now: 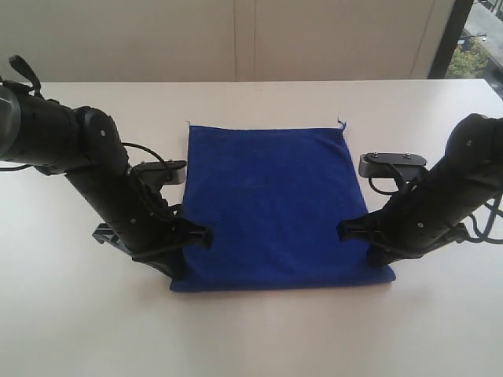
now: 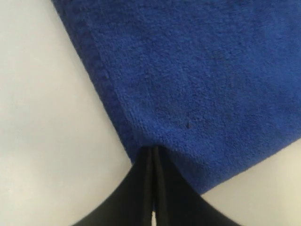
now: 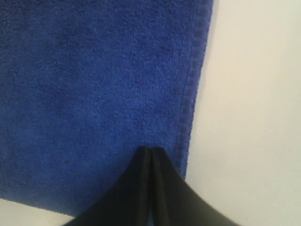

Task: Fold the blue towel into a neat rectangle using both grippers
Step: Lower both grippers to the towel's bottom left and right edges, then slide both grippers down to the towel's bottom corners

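We judge the task to be at an early or middle stage. The deep royal-blue terry towel (image 1: 271, 204) lies flat and smooth on the plain white tabletop (image 1: 251, 338), in the middle between the two arms. Its far edge is straight and its near edge sits well back from the front of the table. No part of it is lifted or turned over. The outline looks more nearly square than long, so it may already lie doubled, but we cannot make out separate layers at any edge. What we think is left is at least one more fold, carried out by both arms together, followed by squaring the edges into a tidy rectangle.

On the left, the black-fingered left gripper (image 1: 200, 236) reaches in low to the towel's left edge, near the near corner. In the left wrist view, its jaws (image 2: 153, 149) are pressed together with only a hairline between them. The tips rest on the towel (image 2: 211, 70) right at the hem. We cannot make out whether cloth is caught between the fingers, so we cannot say whether it has a pinch.

On the right, the matching black right gripper (image 1: 346, 230) meets the right edge at about the same depth. In the right wrist view, its jaws (image 3: 150, 149) are likewise together. The tips touch the towel (image 3: 94, 70) just inside the stitched border, and the near right corner is clamped between them.
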`<action>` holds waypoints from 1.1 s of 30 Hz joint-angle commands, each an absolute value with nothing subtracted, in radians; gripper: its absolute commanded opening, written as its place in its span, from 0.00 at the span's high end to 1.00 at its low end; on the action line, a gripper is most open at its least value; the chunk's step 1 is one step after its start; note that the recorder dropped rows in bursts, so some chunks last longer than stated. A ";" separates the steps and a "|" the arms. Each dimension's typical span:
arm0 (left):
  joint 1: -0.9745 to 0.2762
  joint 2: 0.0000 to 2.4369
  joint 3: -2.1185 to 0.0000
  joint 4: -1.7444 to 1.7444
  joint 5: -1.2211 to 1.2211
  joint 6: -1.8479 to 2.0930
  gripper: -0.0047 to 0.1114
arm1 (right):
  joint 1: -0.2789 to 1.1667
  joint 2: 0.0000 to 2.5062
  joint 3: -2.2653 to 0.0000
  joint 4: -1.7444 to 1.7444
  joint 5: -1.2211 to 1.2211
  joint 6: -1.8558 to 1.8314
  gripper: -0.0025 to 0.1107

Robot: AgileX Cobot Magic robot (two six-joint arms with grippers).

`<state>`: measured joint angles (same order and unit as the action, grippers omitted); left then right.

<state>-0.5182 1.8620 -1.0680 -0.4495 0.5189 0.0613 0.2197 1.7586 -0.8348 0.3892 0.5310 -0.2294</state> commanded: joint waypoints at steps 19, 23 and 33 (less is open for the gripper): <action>-0.522 1.881 -1.059 -0.272 0.634 -0.012 0.96 | 0.220 1.761 -0.830 0.415 0.601 -0.202 0.98; -0.522 1.881 -1.059 -0.247 0.643 -0.012 0.96 | 0.220 1.761 -0.830 0.434 0.617 -0.202 0.98; -0.522 1.881 -1.059 -0.230 0.641 -0.032 0.96 | 0.220 1.761 -0.830 0.444 0.620 -0.202 0.98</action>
<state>-0.5205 1.8614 -1.0763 -0.2763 0.6077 -0.0215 0.2197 1.7609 -0.8348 0.4384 0.6173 -0.2024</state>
